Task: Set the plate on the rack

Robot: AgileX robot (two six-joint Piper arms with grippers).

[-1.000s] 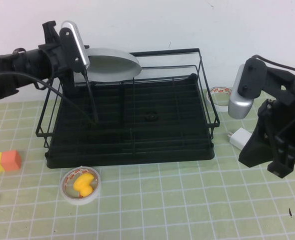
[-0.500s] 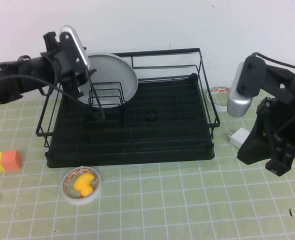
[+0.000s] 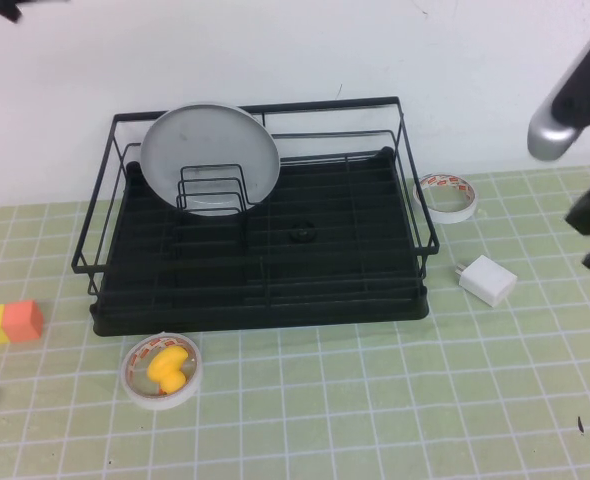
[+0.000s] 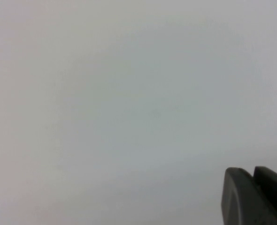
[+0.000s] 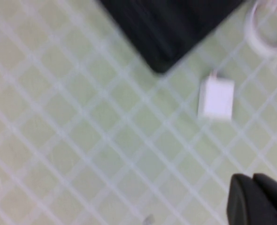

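- High view shows you the plate (image 3: 210, 158) standing on edge inside the rack (image 3: 265, 300), at its far-left corner, face toward you and slotted against the upright dividers (image 3: 211, 190).
- Nothing touches the plate; it leans on the wires alone, so you can judge the placing step as done.
- Your left gripper (image 4: 257, 197) is barely in the high view: only a dark scrap shows at the top-left corner, well apart from the rack. Its wrist camera sees blank wall and a bit of dark finger, so you cannot tell how its fingers stand.
- Your right gripper (image 5: 259, 199) sits high at the right edge, well clear of the rack. Its wrist camera looks down on the green gridded worktop (image 5: 82, 140), the white charger (image 5: 216, 99), a rack corner and part of a tape roll (image 5: 265, 28). Its fingers are closed.
- Other things on the worktop: a tape roll with a yellow piece inside (image 3: 162, 371) near the rack's front, orange and yellow blocks (image 3: 7, 322) at the left.
- What is left for you, by my reading, is only to park both arms. Keep them away from the rack so the plate is not jarred off its wires.
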